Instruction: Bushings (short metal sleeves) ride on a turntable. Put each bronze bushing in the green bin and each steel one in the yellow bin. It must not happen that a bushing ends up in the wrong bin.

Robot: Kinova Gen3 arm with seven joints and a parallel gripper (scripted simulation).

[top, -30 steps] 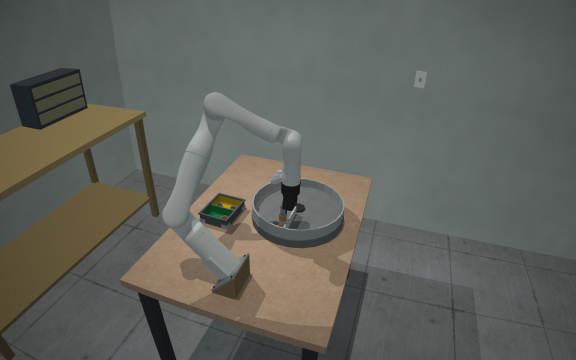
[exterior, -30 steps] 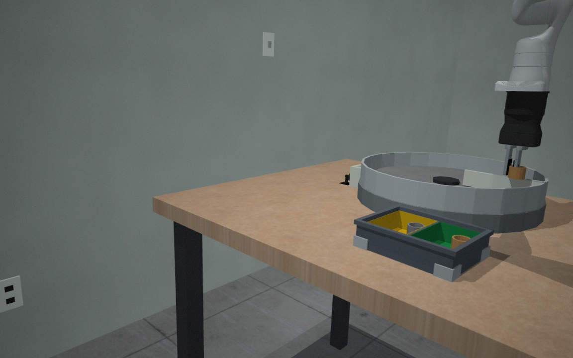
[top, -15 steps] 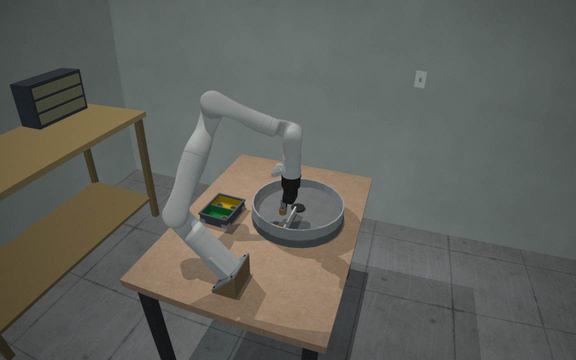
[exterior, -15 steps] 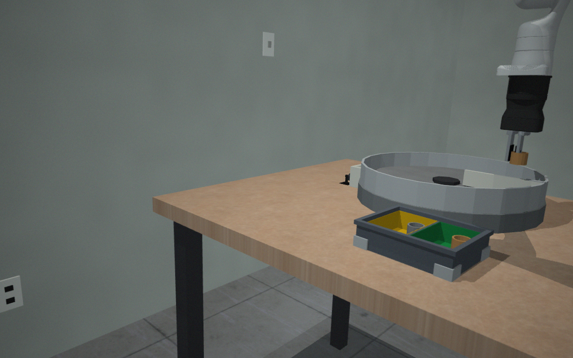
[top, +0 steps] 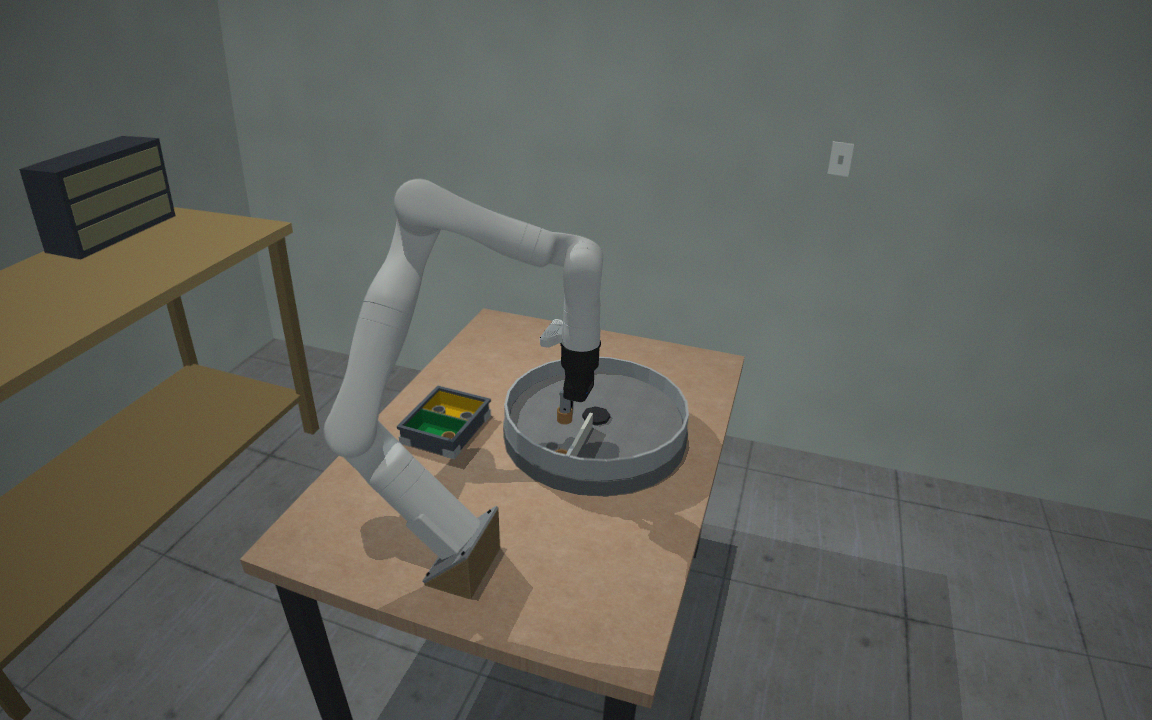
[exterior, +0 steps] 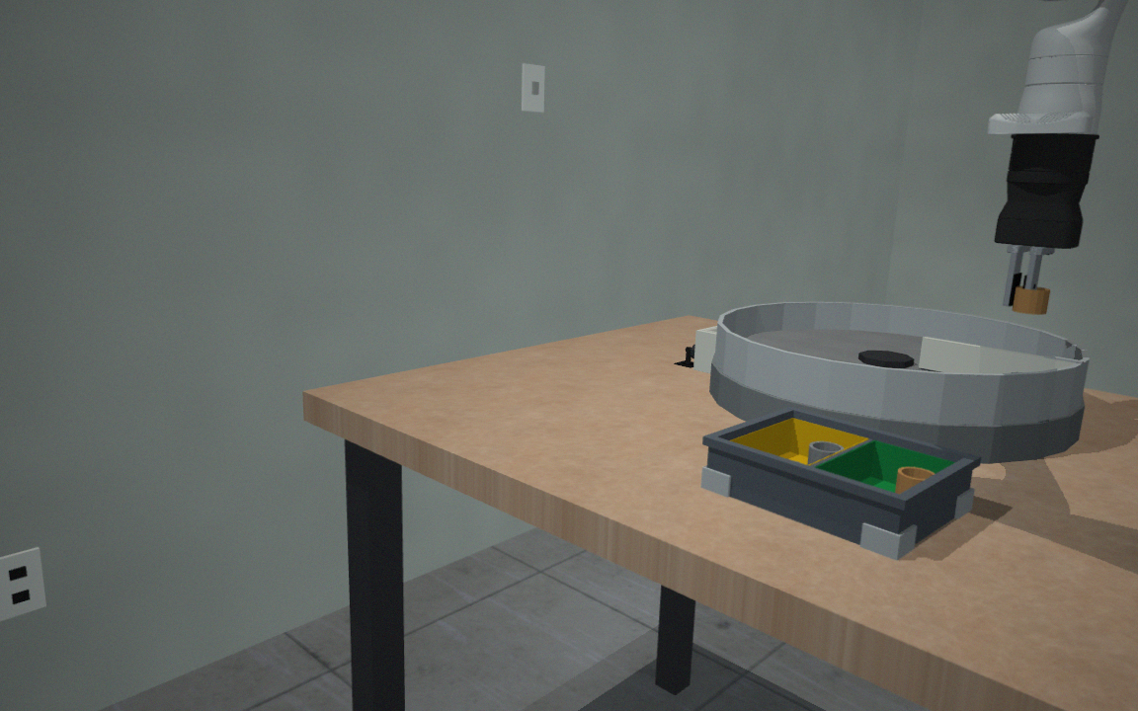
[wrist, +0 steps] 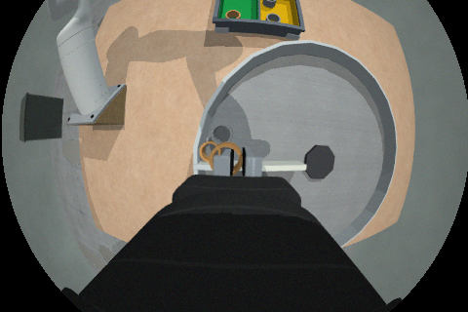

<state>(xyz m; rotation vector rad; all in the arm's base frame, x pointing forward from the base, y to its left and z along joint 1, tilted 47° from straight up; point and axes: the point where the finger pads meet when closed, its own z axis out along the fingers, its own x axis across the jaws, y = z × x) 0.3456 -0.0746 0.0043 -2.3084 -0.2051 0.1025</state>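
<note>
My gripper [top: 566, 405] [exterior: 1022, 284] [wrist: 238, 157] is shut on the wall of a bronze bushing [top: 564, 417] [exterior: 1032, 302] [wrist: 226, 144] and holds it above the turntable [top: 598, 471] [exterior: 821, 389] [wrist: 312, 107]. On the turntable, another bronze bushing [top: 561, 451] [wrist: 202, 151] lies near the rim, with a steel bushing [wrist: 222, 134] close by in shadow. The green bin [top: 423, 421] [exterior: 869, 458] [wrist: 239, 0] holds one bronze bushing [top: 448, 436] [exterior: 915, 483]. The yellow bin [top: 456, 402] [exterior: 772, 436] [wrist: 287, 5] holds two steel bushings [wrist: 269, 3] [wrist: 273, 19]; the exterior view shows one.
A raised wall rings the turntable. A pale bar [top: 580, 435] [exterior: 950, 355] [wrist: 285, 166] runs from the rim to the black hub [top: 596, 415] [exterior: 885, 358] [wrist: 320, 162], just under the gripper. The two bins share a dark tray beside the turntable.
</note>
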